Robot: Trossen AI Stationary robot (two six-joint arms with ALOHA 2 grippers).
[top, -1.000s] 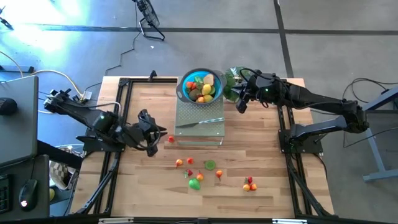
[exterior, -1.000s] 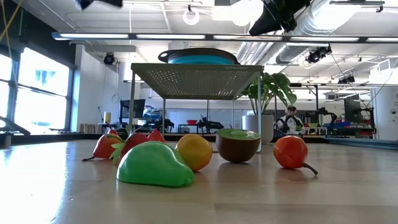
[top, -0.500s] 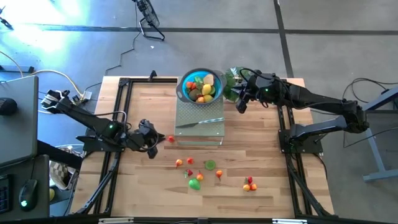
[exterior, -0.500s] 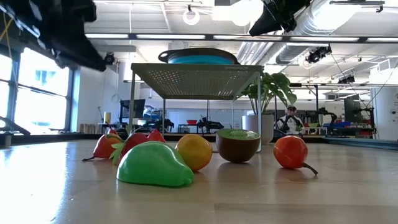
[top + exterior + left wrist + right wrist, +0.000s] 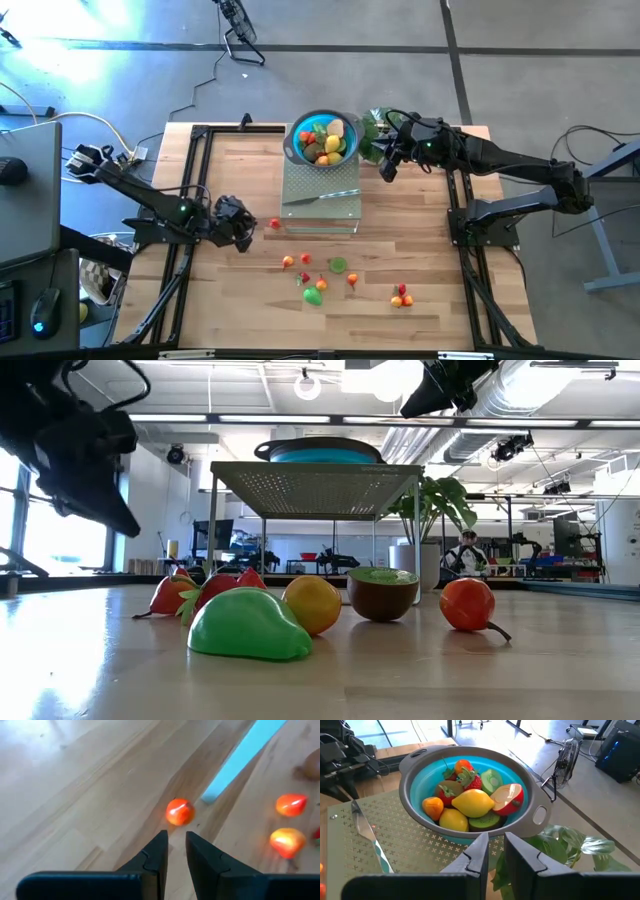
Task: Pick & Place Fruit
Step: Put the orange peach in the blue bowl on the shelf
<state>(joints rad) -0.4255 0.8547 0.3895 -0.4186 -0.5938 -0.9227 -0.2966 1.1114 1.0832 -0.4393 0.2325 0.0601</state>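
Your desk (image 5: 400, 215) carries a perforated stand (image 5: 322, 195) at its far middle, with the blue bowl (image 5: 520, 817) on top already heaped with fruit (image 5: 472, 802), so much of the sorting looks done. Several fruits are left on the near half: a cluster (image 5: 318, 280) by the middle, a group of three to its right, and a lone red fruit (image 5: 179, 812) left of the stand. Your left gripper (image 5: 175, 851) hangs low just short of that red one, jaws nearly clenched and empty. Your right gripper (image 5: 492, 851) waits beside the bowl, jaws likewise nearly clenched, holding nothing.
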